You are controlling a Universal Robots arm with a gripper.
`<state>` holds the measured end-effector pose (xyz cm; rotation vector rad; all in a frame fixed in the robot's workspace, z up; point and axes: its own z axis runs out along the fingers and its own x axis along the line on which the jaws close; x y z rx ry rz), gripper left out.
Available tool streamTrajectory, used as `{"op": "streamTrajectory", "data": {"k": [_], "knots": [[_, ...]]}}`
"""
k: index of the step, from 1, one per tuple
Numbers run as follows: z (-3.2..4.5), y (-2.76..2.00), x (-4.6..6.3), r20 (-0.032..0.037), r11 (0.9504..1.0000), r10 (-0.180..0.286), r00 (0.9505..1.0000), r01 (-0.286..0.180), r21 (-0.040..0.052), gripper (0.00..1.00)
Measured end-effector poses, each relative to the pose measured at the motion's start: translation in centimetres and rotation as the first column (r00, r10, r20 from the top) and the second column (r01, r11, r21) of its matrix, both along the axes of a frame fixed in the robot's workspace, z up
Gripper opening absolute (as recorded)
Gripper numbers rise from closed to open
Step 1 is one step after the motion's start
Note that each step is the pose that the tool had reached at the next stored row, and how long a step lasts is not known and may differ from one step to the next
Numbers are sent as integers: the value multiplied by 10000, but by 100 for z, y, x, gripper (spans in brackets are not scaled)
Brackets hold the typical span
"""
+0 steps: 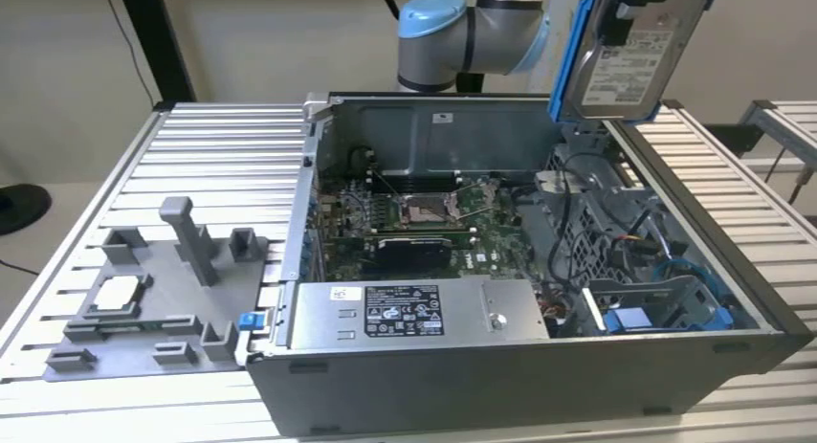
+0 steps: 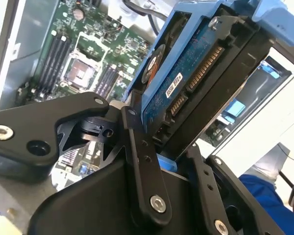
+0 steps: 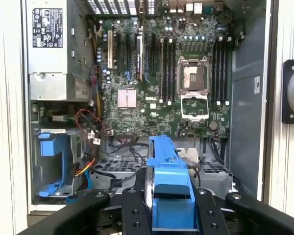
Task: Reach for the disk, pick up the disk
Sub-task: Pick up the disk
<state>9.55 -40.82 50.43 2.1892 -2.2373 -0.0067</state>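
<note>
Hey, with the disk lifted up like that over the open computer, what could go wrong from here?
1. The hand grips the disk only near one end, so it may slip or twist out.
2. It hangs above the open computer case; if dropped, it would probably hit the motherboard or the cables.

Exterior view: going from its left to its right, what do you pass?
Grey fixture tray → chip resting on it → open computer case with power supply → disk held up by the gripper → roller table.
</note>
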Motion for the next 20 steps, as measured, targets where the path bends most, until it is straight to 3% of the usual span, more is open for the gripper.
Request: {"op": "streamTrajectory", "data": {"k": [20], "knots": [[-6, -610, 0, 0, 9999, -132, 9999, 132, 0, 0]]}}
